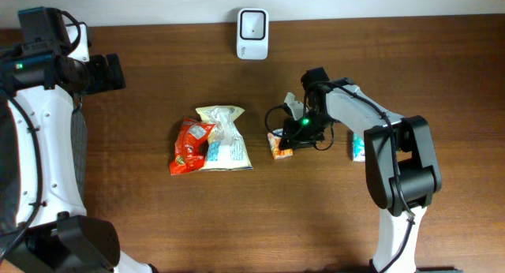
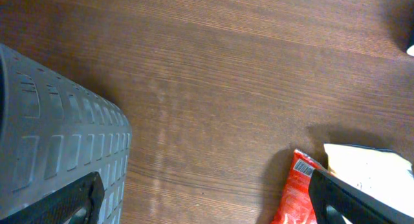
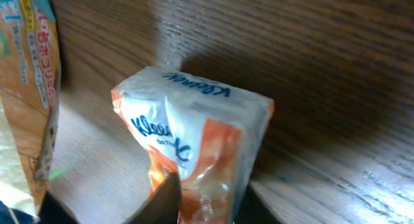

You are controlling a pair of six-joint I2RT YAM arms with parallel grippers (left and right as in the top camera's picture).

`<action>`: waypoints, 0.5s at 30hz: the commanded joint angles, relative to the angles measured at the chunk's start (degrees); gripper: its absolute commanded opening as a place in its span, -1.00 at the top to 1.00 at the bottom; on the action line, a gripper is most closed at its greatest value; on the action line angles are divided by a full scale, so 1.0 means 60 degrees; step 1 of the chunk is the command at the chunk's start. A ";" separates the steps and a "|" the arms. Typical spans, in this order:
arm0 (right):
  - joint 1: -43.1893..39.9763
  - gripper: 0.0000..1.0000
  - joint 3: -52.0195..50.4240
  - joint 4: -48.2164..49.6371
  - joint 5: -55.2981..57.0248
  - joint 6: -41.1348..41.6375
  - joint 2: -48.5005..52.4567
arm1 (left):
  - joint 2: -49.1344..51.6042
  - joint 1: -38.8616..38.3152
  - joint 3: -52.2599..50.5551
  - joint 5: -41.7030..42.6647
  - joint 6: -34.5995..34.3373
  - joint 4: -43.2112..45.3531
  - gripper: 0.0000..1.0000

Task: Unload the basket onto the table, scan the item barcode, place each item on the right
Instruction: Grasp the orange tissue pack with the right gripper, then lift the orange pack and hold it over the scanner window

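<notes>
The tissue pack [image 1: 279, 145] lies on the dark, grained wood counter [image 1: 142, 226], just right of the two snack bags and well below the white plastic scanner [image 1: 252, 34] at the far edge. The right gripper [image 1: 290, 136] is closed in on it. The right wrist view shows what the overhead cannot: a soft, crinkled film wrap in orange and white with blue lettering, its near end pinched between the two dark fingers [image 3: 163, 199]. At that view's left edge sits the edge of an orange printed packet [image 3: 32, 88].

The left gripper [image 1: 109, 72] hangs over bare wood at the far left, jaws spread wide and holding nothing. Its own camera alone shows the barcode on a corner of the glossy red bag [image 2: 299, 188], beside the puffy white bag [image 2: 372, 166], plus a grey ribbed surface [image 2: 58, 146] at the left.

From overhead, a small teal and white pack [image 1: 357, 147] lies beside the right arm.
</notes>
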 commanded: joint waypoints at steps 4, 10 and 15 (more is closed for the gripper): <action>-0.0084 0.41 0.0106 -0.0117 -0.0375 0.0117 0.0015 | 0.0015 0.0025 0.0018 0.0069 0.0146 0.0015 -0.98; -0.0313 0.20 0.0106 0.0102 0.0237 0.0120 0.0018 | 0.0015 0.0025 0.0018 0.0069 0.0146 0.0015 -0.98; -0.0441 0.91 0.0106 0.0353 0.0120 0.0368 0.0018 | 0.0015 0.0022 0.0018 0.0069 0.0146 0.0015 -0.99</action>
